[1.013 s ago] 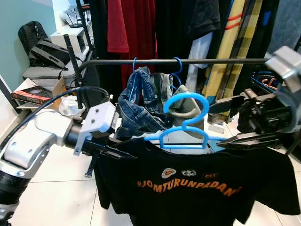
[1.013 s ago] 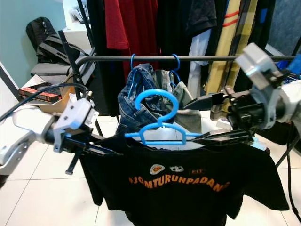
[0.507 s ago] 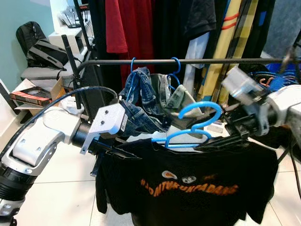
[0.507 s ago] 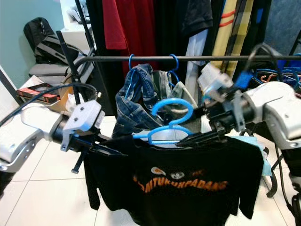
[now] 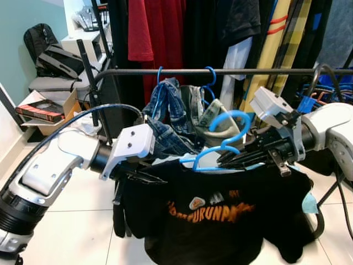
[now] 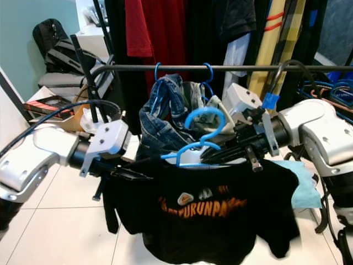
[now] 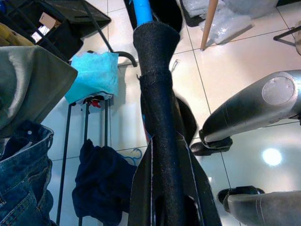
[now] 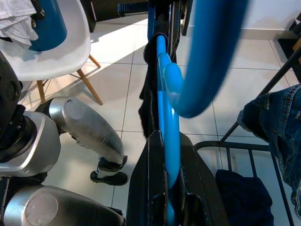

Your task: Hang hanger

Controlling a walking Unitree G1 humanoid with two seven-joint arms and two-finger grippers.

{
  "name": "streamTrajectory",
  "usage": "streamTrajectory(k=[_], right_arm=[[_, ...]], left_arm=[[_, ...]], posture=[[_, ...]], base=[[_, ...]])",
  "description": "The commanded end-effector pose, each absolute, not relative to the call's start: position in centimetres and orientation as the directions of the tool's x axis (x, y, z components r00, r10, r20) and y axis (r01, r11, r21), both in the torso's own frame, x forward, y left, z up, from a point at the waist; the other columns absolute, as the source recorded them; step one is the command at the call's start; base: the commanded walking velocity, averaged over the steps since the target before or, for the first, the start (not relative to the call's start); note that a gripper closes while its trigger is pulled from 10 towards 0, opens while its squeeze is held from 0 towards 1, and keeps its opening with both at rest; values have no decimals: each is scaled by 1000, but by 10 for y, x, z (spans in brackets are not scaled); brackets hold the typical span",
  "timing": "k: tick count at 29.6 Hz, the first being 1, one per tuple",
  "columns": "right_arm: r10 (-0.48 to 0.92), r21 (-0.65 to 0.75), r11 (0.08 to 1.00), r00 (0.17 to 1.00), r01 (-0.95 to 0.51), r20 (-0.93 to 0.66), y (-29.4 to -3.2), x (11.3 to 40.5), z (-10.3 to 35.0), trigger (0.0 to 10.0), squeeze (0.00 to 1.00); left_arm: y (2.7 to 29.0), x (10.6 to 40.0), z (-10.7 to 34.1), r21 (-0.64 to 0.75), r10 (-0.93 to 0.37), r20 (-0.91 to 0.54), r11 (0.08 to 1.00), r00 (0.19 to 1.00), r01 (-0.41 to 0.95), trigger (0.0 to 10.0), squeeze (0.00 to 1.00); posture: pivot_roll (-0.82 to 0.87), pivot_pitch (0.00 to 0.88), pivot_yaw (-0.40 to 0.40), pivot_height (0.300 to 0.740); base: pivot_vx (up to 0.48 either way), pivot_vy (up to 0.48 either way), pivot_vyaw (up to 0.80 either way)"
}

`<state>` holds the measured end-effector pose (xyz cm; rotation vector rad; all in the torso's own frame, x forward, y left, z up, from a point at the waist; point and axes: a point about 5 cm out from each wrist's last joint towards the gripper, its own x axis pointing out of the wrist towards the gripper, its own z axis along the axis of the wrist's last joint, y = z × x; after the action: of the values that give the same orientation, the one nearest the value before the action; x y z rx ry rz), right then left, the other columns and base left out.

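The left gripper (image 5: 157,179) and right gripper (image 5: 223,161) each pinched the blue hanger (image 5: 220,149) carrying a black T-shirt (image 5: 212,212). The rail (image 5: 220,71) lay at 12 o'clock from the hanger's hook, apart from it.

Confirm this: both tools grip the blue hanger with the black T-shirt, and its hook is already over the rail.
Not quite. Both tools, left and right, grip the blue hanger carrying the black T-shirt, but the left eye view shows its hook below the rail, not yet over it.
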<state>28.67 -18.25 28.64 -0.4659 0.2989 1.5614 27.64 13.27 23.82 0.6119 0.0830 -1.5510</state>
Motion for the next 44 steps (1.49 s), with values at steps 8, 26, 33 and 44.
streamTrajectory(k=[8, 26, 33, 44], right_arm=[[894, -96, -62, -13, -993, -447, -174, 286, 283, 0, 0], [860, -77, 163, 180, -984, -478, -201, 289, 259, 0, 0], [770, -43, 368, 331, -929, -546, -227, 287, 228, 0, 0], [506, -92, 773, 697, -628, -507, -274, 300, 210, 0, 0]], left_arm=[[113, 268, 253, 366, -944, -329, -152, -25, 918, 1098, 384], [145, 290, 276, 380, -968, -162, 116, 189, 918, 10000, 1000], [174, 294, 264, 311, -933, -72, 315, 352, 897, 10000, 1000], [204, 297, 185, 83, -730, -83, 674, 679, 734, 10000, 0]], posture=[[-82, 0, 15, 740], [-90, 0, 19, 740], [-100, 0, 18, 740], [-117, 0, 13, 740]], base=[[0, 0, 0], [0, 0, 0], [0, 0, 0], [0, 0, 0]])
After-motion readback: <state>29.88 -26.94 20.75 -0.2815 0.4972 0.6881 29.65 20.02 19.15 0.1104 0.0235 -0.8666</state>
